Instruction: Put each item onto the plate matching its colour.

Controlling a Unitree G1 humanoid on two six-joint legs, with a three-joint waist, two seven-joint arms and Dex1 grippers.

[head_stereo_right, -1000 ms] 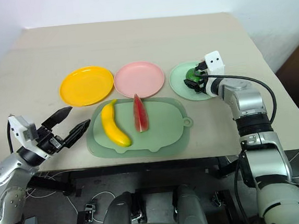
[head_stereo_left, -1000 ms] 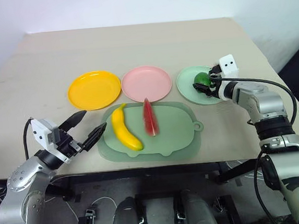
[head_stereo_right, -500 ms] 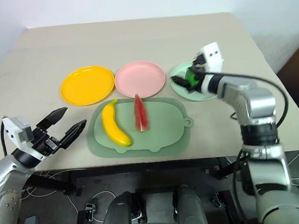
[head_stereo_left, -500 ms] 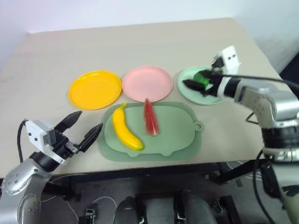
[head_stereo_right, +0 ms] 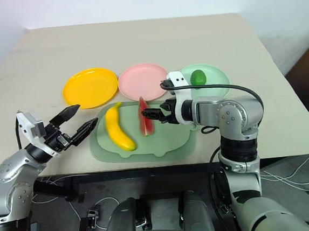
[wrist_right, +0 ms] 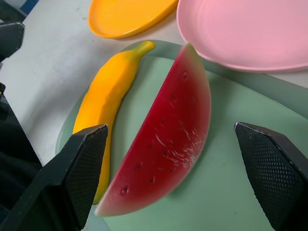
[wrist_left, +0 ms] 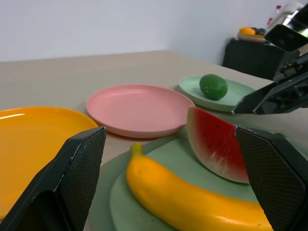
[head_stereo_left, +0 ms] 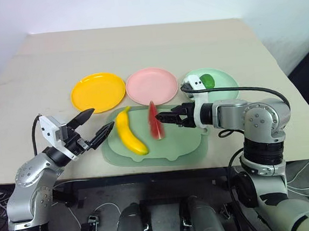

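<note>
The yellow banana (head_stereo_left: 130, 131) and the red watermelon wedge (head_stereo_left: 154, 121) lie side by side on the large pale-green tray (head_stereo_left: 185, 140). The small green fruit (head_stereo_left: 207, 80) rests on the mint plate (head_stereo_left: 224, 82). The yellow plate (head_stereo_left: 98, 92) and the pink plate (head_stereo_left: 152, 86) behind the tray hold nothing. My right gripper (head_stereo_left: 171, 114) hovers open over the tray, just right of the wedge and pointing at it; its wrist view frames the wedge (wrist_right: 168, 144) between both fingers. My left gripper (head_stereo_left: 98, 123) is open at the tray's left edge, facing the banana (wrist_left: 192, 202).
The three plates sit in a row across the middle of the beige table (head_stereo_left: 137, 46), with bare tabletop behind them. The tray's tab (head_stereo_left: 203, 129) sticks out under my right forearm. The table's front edge runs close below the tray.
My right gripper has drawn away from the mint plate, where the green fruit stays, and swung left and toward the front, to the watermelon wedge. The left gripper has hardly moved.
</note>
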